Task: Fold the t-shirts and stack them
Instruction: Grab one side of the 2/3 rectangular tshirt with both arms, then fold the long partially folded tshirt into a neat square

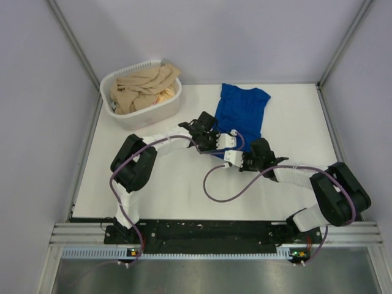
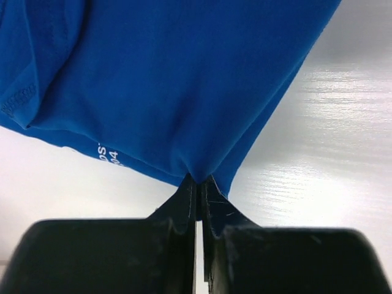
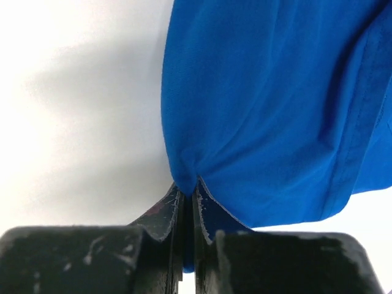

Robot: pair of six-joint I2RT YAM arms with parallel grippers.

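- From above, you saw the blue t-shirt (image 1: pixel 243 110) lying on the white table (image 1: pixel 294 135). It was in the upper middle of the picture, with its sleeves toward the top.
- In that view both arms met at the shirt's bottom edge. The tips looked too small there for you to tell how they stood.
- The left wrist view showed you what the top view did not. The left claw (image 2: pixel 197 182) was pinched tight on the shirt, and the cloth bunched into a point at its tips.
- Only that view showed you small white letters (image 2: pixel 108 154) near the shirt's edge, at the left of the frame.
- The right wrist view showed you the right claw (image 3: pixel 195 188) clenched on the shirt too. Blue cloth was caught between its two fingers.
- In both wrist views the shirt filled the top of the frame, and bare table showed beside it.
- Only the top view showed you the white basket (image 1: pixel 127 115) in the upper left. It sat near the shirt but apart from it, with tan cloth (image 1: pixel 142 86) piled inside.
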